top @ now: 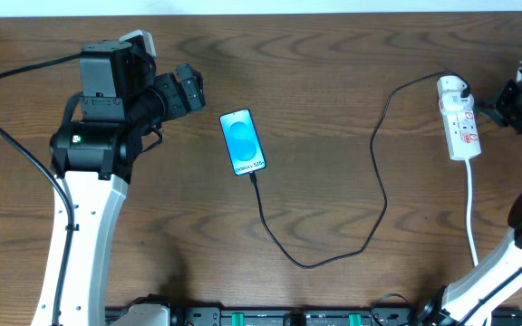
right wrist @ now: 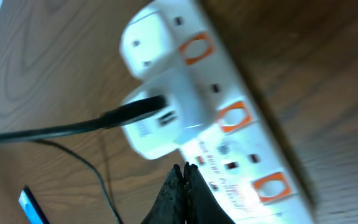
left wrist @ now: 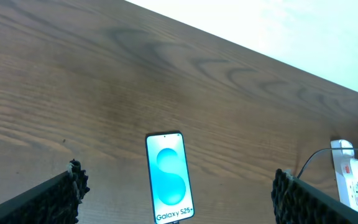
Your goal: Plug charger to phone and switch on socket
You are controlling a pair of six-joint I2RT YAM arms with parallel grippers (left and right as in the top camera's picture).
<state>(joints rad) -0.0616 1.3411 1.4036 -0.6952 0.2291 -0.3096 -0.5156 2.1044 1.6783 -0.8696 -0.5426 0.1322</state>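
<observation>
The charger (top: 381,195), how do the arms stand by it?

The left arm (top: 84,208) comes up from the near edge and bends to point sideways, high over the table (top: 333,54). The right arm (top: 492,267) comes up at the far right and reaches in beside the socket (top: 461,127).

What are the left fingers doing?

The left gripper (top: 196,91) is spread wide and holds nothing. The phone (left wrist: 168,177) lies flat out in front, between the two fingers (left wrist: 61,199) but apart from them. The charger's black end meets the phone's bottom edge.

And the right ones?

The right gripper (right wrist: 182,174) is pinched tight with nothing in it. Its tip is right at the side of the socket, by the red switches (right wrist: 232,117). I cannot tell if it touches. The charger's white plug (right wrist: 157,124) sits in the socket just ahead of the fingertips. The black cord runs off to their left.
</observation>
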